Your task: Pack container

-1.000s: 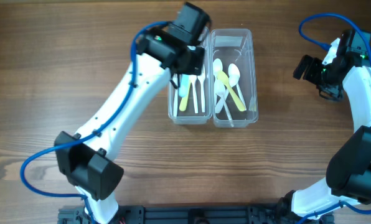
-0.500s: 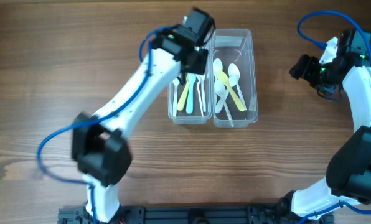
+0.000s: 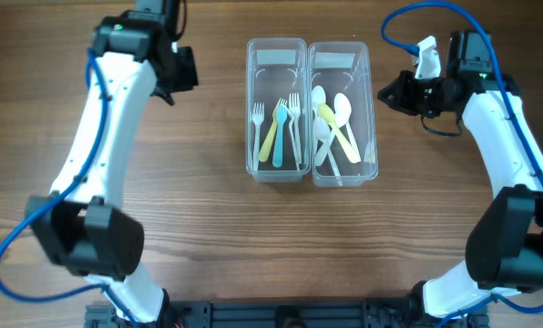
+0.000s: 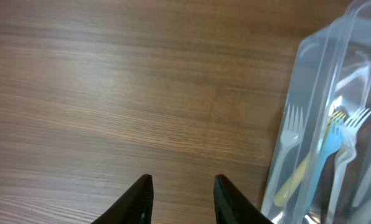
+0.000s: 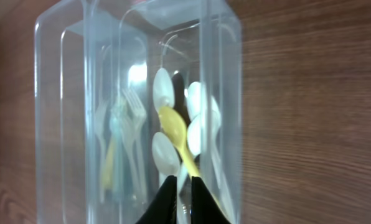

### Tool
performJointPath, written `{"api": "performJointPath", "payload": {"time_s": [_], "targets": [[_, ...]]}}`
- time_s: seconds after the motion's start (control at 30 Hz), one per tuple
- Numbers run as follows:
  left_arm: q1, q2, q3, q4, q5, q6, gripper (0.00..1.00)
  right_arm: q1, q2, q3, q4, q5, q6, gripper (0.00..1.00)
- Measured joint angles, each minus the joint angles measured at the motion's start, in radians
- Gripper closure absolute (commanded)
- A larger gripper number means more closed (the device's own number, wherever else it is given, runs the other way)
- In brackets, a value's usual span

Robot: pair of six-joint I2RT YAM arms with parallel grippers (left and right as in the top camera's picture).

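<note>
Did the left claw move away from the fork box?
Yes. The left gripper moved left, off the fork container, and now hangs over the table beside it.

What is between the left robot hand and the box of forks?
Only bare wooden table lies between the left gripper and the fork box, seen overhead.

The table is brown wood with a plain grain and a soft, low sheen. At the upper middle of the overhead view, the left container and the right container are clear, glossy plastic with bright glints on their walls. The forks and spoons inside look like smooth plastic. The left claw has matt black fingers.
</note>
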Motion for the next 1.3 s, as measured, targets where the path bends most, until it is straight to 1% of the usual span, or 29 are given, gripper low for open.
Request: {"api": "performJointPath", "payload": {"time_s": [0.07,0.13,0.2,0.27,0.3,0.33,0.37,0.4,0.43,0.47,0.57,0.63,0.9,1.17,1.23,1.3], "targets": [[0.019,-0.087,-0.006,-0.006,-0.003,0.029,0.63,-0.001,-0.041,0.0,-0.023,0.046,-0.051,0.89],[0.033,-0.226,-0.007,-0.021,-0.048,0.048,0.62,0.0,-0.158,0.0,-0.045,0.109,-0.106,0.87],[0.048,-0.417,-0.003,-0.084,-0.139,0.058,0.61,0.0,-0.351,0.01,-0.069,0.178,-0.15,0.87],[0.07,-0.524,0.005,-0.154,-0.166,0.06,0.62,0.0,-0.482,0.018,-0.095,0.204,-0.167,0.86],[0.088,-0.562,0.005,-0.2,-0.172,0.062,0.63,0.0,-0.553,0.018,-0.111,0.212,-0.172,0.83],[0.105,-0.591,0.005,-0.233,-0.172,0.063,0.63,0.0,-0.635,0.02,-0.124,0.222,-0.175,0.77],[0.111,-0.603,0.005,-0.241,-0.168,0.063,0.63,0.0,-0.687,0.021,-0.135,0.225,-0.181,0.64],[0.113,-0.61,0.004,-0.248,-0.152,0.064,0.62,0.0,-0.738,0.021,-0.153,0.228,-0.195,0.44],[0.114,-0.614,0.004,-0.256,-0.134,0.066,0.58,0.0,-0.787,0.021,-0.177,0.23,-0.21,0.13],[0.114,-0.619,0.004,-0.266,-0.117,0.066,0.0,0.0,-0.838,0.021,-0.198,0.232,-0.219,0.0],[0.114,-0.627,0.004,-0.285,-0.095,0.073,0.0,0.0,-0.924,0.021,-0.239,0.233,-0.238,0.0],[0.114,-0.627,0.004,-0.285,-0.091,0.073,0.0,0.0,-0.927,0.021,-0.241,0.233,-0.238,0.0],[0.114,-0.627,0.004,-0.285,-0.091,0.073,0.0,0.0,-0.875,0.021,-0.241,0.237,-0.238,0.0],[0.114,-0.627,0.004,-0.286,-0.091,0.073,0.0,0.0,-0.736,0.021,-0.241,0.241,-0.238,0.0],[0.114,-0.627,0.004,-0.286,-0.091,0.073,0.0,0.0,-0.749,0.021,-0.24,0.263,-0.241,0.0],[0.114,-0.627,0.004,-0.288,-0.09,0.073,0.0,0.0,-0.814,-0.034,-0.106,0.303,-0.245,0.0]]}}
